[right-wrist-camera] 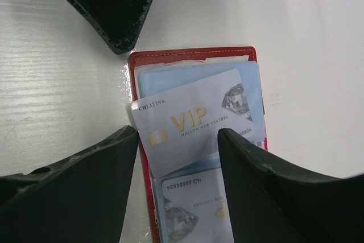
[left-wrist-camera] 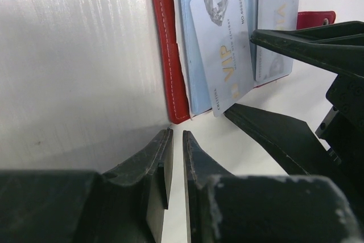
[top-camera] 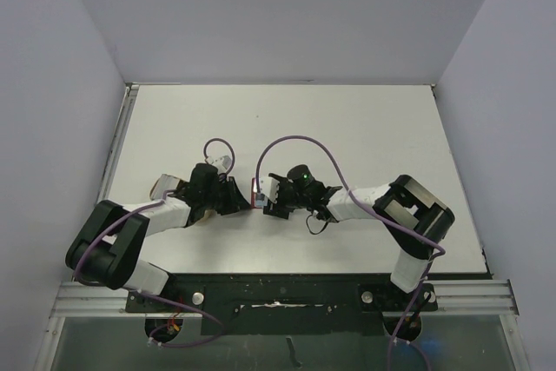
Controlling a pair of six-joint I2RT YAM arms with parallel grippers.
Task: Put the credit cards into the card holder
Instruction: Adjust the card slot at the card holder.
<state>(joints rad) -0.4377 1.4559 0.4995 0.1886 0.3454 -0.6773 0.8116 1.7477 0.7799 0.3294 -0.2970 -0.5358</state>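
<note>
The red card holder (right-wrist-camera: 136, 66) lies open on the white table, seen small between the two grippers in the top view (top-camera: 256, 193). A pale grey VIP credit card (right-wrist-camera: 193, 120) lies askew on its light blue inner pocket, one corner sticking out past the red edge; it also shows in the left wrist view (left-wrist-camera: 222, 55). A second credit card (right-wrist-camera: 199, 209) sits in the neighbouring pocket. My right gripper (right-wrist-camera: 177, 134) is open, its fingers either side of the VIP card. My left gripper (left-wrist-camera: 177, 135) is shut and empty, just beside the holder's edge (left-wrist-camera: 168, 55).
The white table (top-camera: 347, 128) is walled at the back and both sides. A small pale thing (top-camera: 162, 185) lies partly hidden behind the left arm. The two grippers are close together at the table's middle, the left fingertip (right-wrist-camera: 119, 4) near the holder's bottom corner.
</note>
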